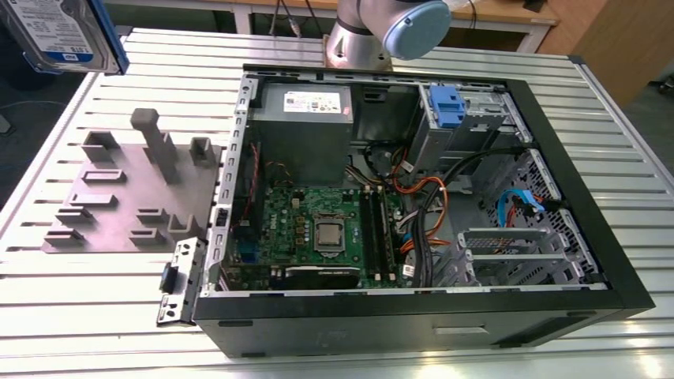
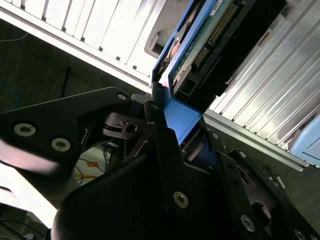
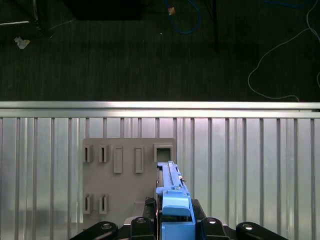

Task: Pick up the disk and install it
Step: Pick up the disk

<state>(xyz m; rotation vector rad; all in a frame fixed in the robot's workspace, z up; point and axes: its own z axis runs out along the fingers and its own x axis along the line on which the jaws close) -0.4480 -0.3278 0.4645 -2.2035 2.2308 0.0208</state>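
Observation:
The disk (image 1: 58, 31) hangs high at the exterior view's upper left, above the table's corner, with its silver body, white-and-blue label and blue carrier frame facing the camera. In the first wrist view the disk (image 3: 172, 192) stands edge-on above the grey fixture plate (image 3: 125, 180). My gripper (image 3: 174, 227) is shut on its blue frame. The second wrist view gives a close look at the disk (image 2: 200, 55), its green circuit board showing. There the black fingers (image 2: 157, 117) of my gripper (image 2: 181, 125) clamp the blue carrier from both sides.
An open black computer case (image 1: 574, 150) lies on the slatted metal table (image 1: 106, 316), with a drive bay holding a blue clip (image 1: 447, 106) at its far right corner. A grey fixture plate with upright posts (image 1: 126, 197) sits left of it. The arm's base (image 1: 380, 31) stands behind the case.

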